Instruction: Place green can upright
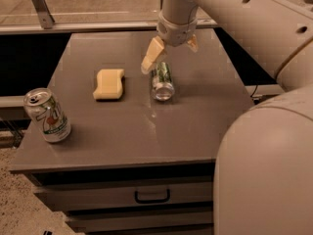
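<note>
The green can (162, 81) lies on its side on the grey table (137, 126), its silver end facing me. My gripper (170, 54) hangs just above the can's far end. One cream finger (152, 56) reaches down at the can's left side and the other finger (192, 43) sits higher on the right. The fingers are spread apart and hold nothing.
A yellow sponge (109, 83) lies left of the can. A pale 7UP can (47, 115) stands upright near the table's front left corner. A drawer with a dark handle (152, 196) is below the tabletop. My arm fills the right side of the view.
</note>
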Controlling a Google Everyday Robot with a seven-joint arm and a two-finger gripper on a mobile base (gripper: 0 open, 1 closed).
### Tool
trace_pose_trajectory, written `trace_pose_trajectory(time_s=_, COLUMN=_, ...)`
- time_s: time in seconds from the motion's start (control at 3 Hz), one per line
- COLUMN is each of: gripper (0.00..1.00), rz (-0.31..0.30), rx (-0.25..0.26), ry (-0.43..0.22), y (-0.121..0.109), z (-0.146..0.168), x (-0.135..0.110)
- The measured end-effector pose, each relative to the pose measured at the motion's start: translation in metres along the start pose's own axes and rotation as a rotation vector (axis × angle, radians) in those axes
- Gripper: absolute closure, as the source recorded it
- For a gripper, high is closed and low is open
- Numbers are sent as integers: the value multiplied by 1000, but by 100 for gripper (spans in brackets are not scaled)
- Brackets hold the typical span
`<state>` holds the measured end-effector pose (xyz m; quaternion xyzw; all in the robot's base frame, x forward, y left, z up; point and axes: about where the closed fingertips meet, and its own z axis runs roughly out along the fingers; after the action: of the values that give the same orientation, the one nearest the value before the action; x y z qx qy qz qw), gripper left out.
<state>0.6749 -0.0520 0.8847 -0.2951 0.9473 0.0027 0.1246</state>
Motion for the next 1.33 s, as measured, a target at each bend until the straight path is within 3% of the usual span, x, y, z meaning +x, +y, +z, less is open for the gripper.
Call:
trace_pose_trajectory(time_s=0.67, gripper=0, rz=240, rx=130, ry=125, y=23, z=16, x=8)
trace_pose_trajectory(time_s=1.0, gripper=0, rz=333, rx=118, ry=158, y=28, z=28, x=10)
trace_pose_trajectory(time_s=1.33, gripper=0, rz=332, rx=117, ry=157, y=28, z=28, x=10)
